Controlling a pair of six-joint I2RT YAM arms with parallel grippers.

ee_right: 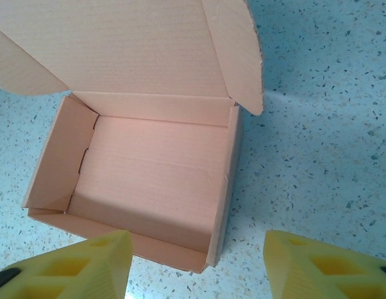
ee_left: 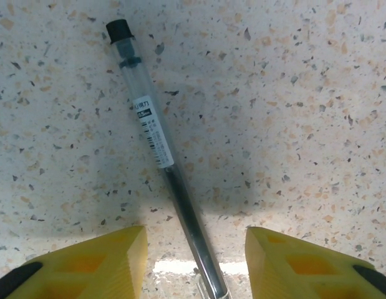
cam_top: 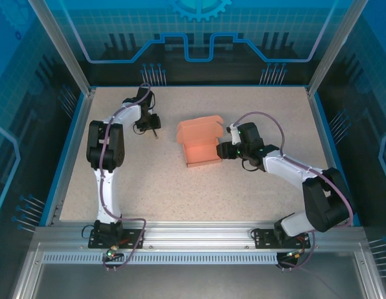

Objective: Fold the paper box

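Observation:
The paper box (cam_top: 199, 144) is a salmon-orange open carton standing mid-table, lid flap raised at its far side. In the right wrist view the paper box (ee_right: 155, 168) lies just ahead, its near right corner between my yellow fingers. My right gripper (ee_right: 197, 249) is open and touches nothing; from above the right gripper (cam_top: 222, 149) sits at the box's right side. My left gripper (ee_left: 196, 240) is open, straddling a thin dark pen (ee_left: 152, 131) that lies on the table, with clear gaps on both sides. From above the left gripper (cam_top: 154, 129) hangs at the back left, apart from the box.
The speckled table (cam_top: 149, 187) has a raised blue rim (cam_top: 68, 149) and metal posts at its corners. The pen's clear barrel and black cap (ee_left: 118, 29) point away from the left fingers.

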